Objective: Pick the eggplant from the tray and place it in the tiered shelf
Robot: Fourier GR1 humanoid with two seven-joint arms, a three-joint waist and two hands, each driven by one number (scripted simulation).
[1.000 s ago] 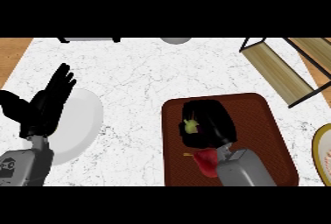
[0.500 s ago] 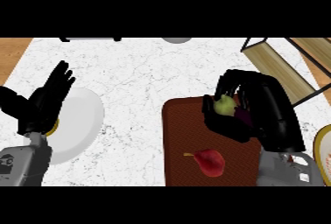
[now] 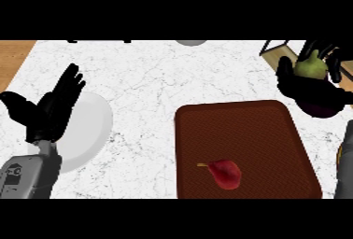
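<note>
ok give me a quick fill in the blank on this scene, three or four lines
1. The right hand is curled round the ____.
2. The tray is ____ in colour.
3. The only item lying on the tray is a ____ one.
4. The open left hand shows over a white ____.

Missing words: eggplant; brown; red; plate
</note>
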